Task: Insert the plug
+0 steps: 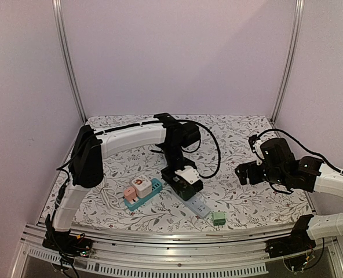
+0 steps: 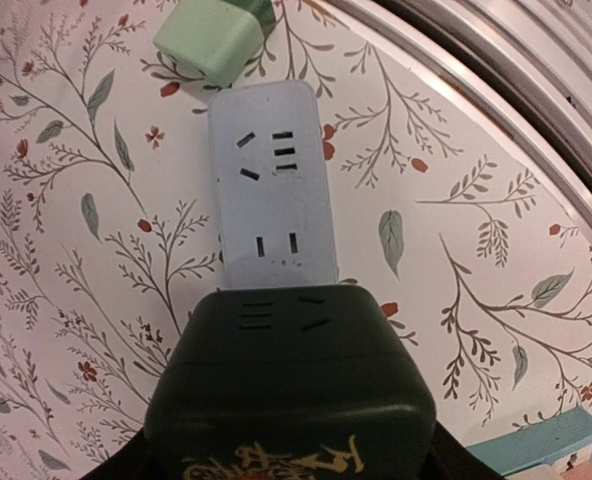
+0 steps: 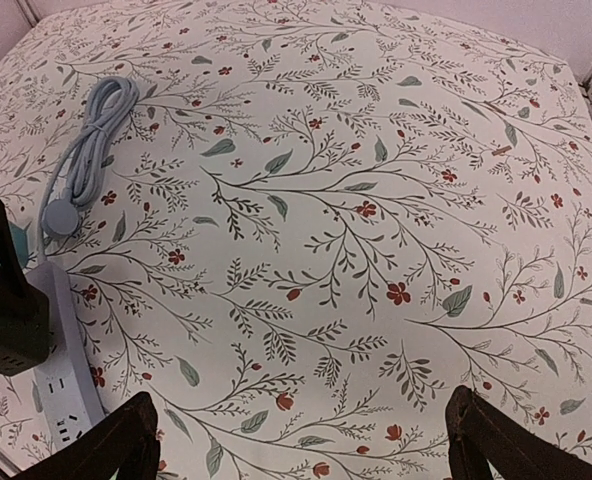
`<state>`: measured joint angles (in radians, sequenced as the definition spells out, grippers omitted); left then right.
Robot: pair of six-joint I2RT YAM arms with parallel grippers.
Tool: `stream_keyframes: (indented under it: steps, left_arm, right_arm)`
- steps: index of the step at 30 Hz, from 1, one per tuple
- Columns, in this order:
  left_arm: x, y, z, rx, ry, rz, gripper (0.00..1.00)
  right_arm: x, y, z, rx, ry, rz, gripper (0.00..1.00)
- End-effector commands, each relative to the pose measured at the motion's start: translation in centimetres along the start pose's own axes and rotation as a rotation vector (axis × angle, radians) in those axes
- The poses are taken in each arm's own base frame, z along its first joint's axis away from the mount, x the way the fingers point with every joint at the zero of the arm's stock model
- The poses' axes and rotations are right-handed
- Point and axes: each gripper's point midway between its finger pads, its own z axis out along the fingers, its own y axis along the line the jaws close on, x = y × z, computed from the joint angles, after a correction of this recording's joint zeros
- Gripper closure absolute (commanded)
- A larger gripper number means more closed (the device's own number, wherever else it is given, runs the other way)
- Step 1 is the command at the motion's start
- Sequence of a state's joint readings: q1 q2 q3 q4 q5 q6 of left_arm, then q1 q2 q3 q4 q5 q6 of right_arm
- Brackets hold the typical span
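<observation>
Plug (image 2: pixel 291 380), dark green, sits pinched in the left claw (image 1: pixel 185 186) over the pale power strip (image 2: pixel 271 190).

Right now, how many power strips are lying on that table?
2. A teal strip lies front left, carrying a pink plug and a white plug; a pale grey strip lies just right of it, partly hidden by the dark green plug. No others show.
</observation>
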<state>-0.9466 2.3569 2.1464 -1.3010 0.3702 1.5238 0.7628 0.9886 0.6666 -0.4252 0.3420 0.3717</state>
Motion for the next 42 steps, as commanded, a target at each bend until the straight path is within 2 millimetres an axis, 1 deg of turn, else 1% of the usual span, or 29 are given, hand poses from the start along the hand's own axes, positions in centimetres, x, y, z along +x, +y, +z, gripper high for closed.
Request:
stream_keyframes:
  steps: [1,12,21,27,34,39,42]
  left_arm:
    - [-0.8,-0.5,0.2,0.026,0.010,0.004,1.00]
    - [-0.8,0.0,1.4,0.032,0.057,-0.004,1.00]
    - [0.1,0.3,2.0,0.048,0.099,-0.062,1.00]
    - [0.2,-0.1,2.4,0.075,0.117,-0.058,1.00]
    - [0.4,-0.2,2.9,0.093,0.137,-0.061,1.00]
    - [0.6,-0.2,3.6,0.111,0.142,-0.076,1.00]
    - [0.8,-0.3,4.4,0.126,0.174,-0.077,1.00]
  right_arm:
    - [0.0,-0.2,0.2,0.011,-0.005,-0.006,0.01]
    - [0.3,-0.1,0.5,0.005,0.006,-0.009,0.01]
    - [0.4,0.1,0.6,-0.003,0.012,-0.011,0.01]
    - [0.4,0.2,0.6,-0.008,0.014,-0.013,0.01]
    - [0.4,0.3,0.7,-0.009,0.016,-0.014,0.01]
    - [0.5,0.2,0.7,-0.007,0.017,-0.016,0.01]
    - [0.5,0.2,0.7,-0.008,0.017,-0.016,0.01]
